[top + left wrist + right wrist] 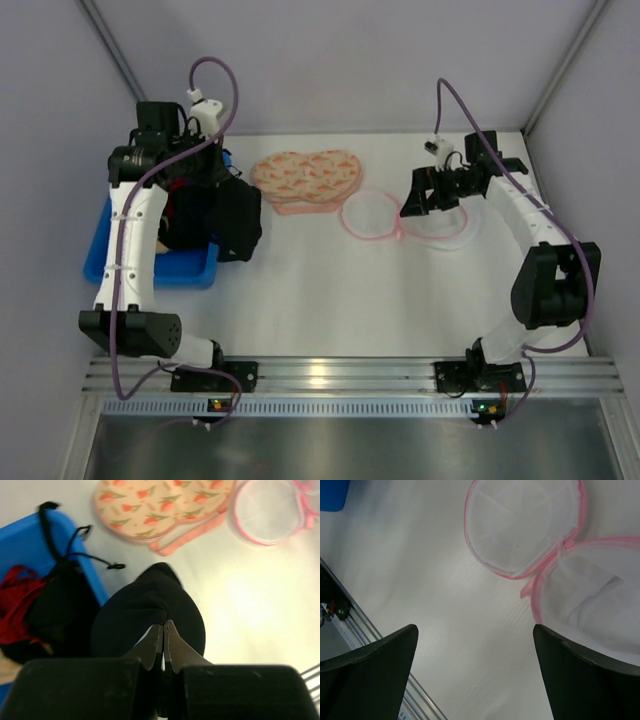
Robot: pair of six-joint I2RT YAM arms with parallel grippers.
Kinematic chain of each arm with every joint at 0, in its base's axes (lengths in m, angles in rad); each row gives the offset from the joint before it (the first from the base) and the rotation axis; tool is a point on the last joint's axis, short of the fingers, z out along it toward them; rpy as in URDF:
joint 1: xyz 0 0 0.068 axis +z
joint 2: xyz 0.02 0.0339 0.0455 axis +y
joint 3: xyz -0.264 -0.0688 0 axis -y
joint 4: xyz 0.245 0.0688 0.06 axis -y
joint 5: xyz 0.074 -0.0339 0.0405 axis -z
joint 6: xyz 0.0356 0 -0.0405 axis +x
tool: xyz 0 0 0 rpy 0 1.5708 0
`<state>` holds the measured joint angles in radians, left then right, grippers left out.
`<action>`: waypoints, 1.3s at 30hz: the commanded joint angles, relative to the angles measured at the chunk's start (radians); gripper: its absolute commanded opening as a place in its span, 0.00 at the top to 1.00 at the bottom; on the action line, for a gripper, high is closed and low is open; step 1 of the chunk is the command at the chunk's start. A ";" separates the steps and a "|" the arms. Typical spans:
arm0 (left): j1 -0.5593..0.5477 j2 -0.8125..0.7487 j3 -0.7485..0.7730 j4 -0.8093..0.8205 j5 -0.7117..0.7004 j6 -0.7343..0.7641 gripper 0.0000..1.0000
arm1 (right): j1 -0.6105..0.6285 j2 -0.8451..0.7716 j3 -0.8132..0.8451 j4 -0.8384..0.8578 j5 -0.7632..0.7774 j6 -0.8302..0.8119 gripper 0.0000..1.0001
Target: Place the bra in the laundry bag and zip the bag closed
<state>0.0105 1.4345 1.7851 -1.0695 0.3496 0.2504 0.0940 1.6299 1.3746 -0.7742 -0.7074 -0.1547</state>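
The bra [150,607], a black fabric piece, hangs from my left gripper [164,626], whose fingers are shut on its upper fold. From above, the bra [238,220] droops beside the right edge of the blue bin. The laundry bag [372,215] lies unzipped on the table as two white mesh rounds with pink rims [525,525]. Over the bag's right half hovers my right gripper [421,196], open with nothing between its fingers [475,630]. The bag [270,507] also shows at the top right of the left wrist view.
A blue bin [100,258] at the left holds red and black garments [20,610], and a black strap [75,545] trails over its rim. A peach-pink heart-shaped patterned piece [307,177] lies at the back centre. A metal rail [330,375] runs along the near edge.
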 commanded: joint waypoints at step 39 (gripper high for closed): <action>-0.501 0.000 -0.559 0.375 0.104 -0.180 0.41 | 0.030 -0.203 -0.313 -0.040 -0.172 -0.112 0.03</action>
<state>-0.4957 1.5497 1.2190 -0.7605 0.5068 0.0753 0.0875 1.4803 1.0748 -0.8524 -0.8524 -0.2352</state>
